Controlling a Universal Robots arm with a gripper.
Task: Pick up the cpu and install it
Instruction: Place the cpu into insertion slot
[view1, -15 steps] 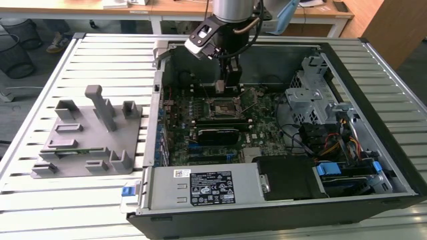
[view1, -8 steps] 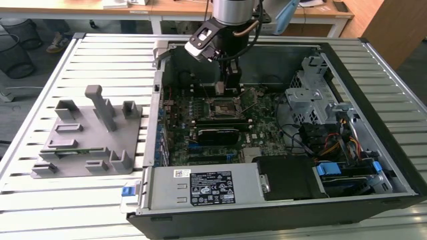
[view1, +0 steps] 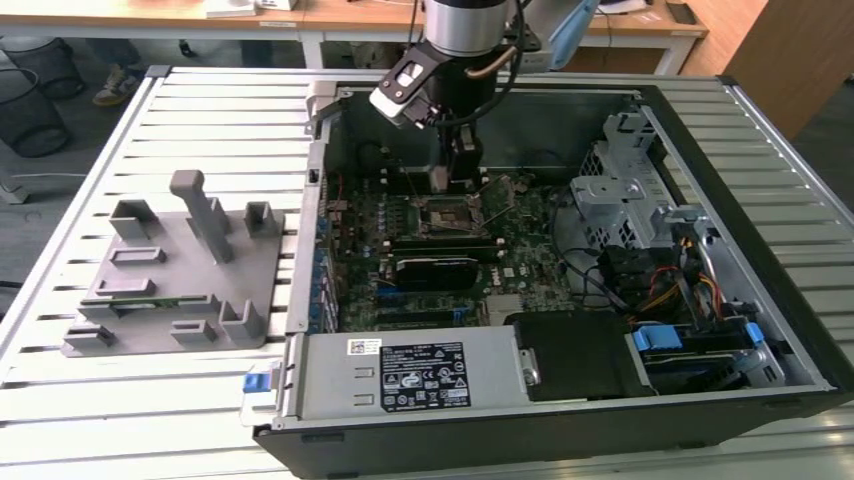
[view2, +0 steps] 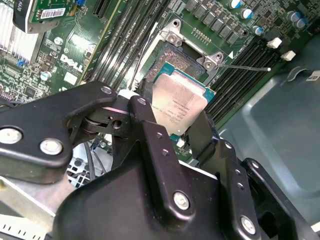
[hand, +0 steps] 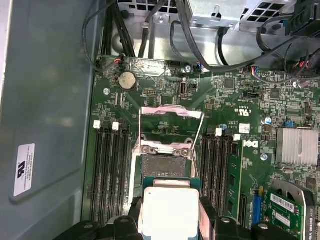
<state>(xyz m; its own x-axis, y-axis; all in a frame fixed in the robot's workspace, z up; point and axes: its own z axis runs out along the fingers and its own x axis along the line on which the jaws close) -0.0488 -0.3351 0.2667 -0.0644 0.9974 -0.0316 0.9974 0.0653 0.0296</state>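
The robot arm's black two-finger gripper is in the upper middle of the exterior view, reaching down into the big black open computer case. The case lies flat on a table of pale metal slats.

In both wrist views the gripper is squeezed tight on the small flat square cpu with the silvery-white top. One black finger presses on one edge of the chip and the other finger presses on the edge across from it.

The cpu hangs right over the open square black socket on the green motherboard. I cannot tell if the chip is touching the socket or just above it. The socket's thin shiny metal frame is flipped up and open. Rows of long black memory slots run on both sides of the socket.

In the exterior view the socket sits just under the gripper, near the middle of the case. A silver metal box with a black label is at the lower edge of the case.

At the exterior view's left, a grey plastic block with posts and pockets rests on the table (well apart from the gripper).
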